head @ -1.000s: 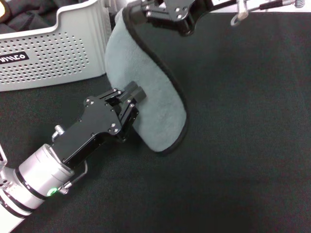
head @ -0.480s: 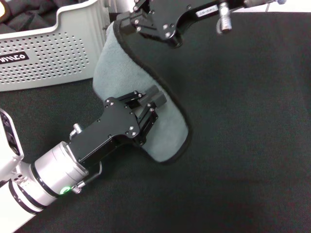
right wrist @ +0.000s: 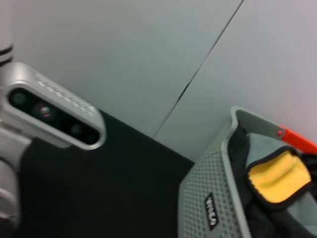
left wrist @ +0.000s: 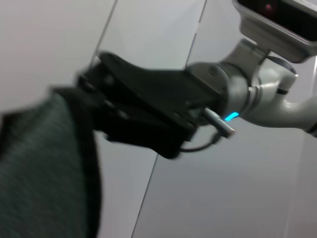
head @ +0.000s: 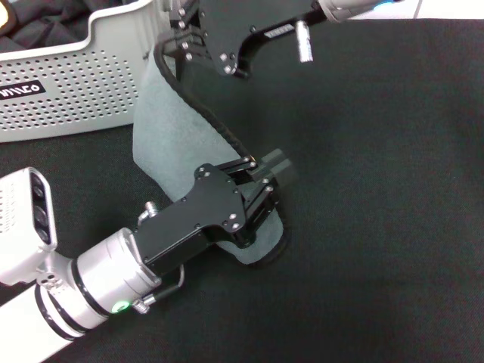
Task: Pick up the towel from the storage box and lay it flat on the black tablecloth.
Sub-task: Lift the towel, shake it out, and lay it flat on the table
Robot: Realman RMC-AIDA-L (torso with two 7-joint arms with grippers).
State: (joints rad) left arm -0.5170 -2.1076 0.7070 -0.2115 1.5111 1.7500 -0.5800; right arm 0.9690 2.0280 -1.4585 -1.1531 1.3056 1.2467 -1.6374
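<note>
The black tablecloth (head: pixel 378 189) takes up pretty much the whole head view, spread flat under everything else. Next biggest is the storage box (head: pixel 76 83), sitting at the far left corner of the cloth, light grey with perforated walls and a black label with white letters on its front; the right wrist view shows it too, with some dark fabric and a yellow bit of cloth with a dark border tucked inside. The left arm comes in from the near left, silver tube then black wrist, and the left gripper (head: pixel 261 185) is over the lower part of the towel (head: pixel 162 136), fingers partly open near its dark edge. The towel itself is out of the box, grey-green side up, held by the right gripper just right of the box; its lower rounded end rests on the black cloth under the left gripper, though I can't tell how much of the rest is touching down. The right gripper (head: pixel 178 41) is at the far end, right beside the box's corner, pinching the towel's upper edge shut. In the left wrist view you get the towel's dark stitched border up close with the right gripper behind it.
</note>
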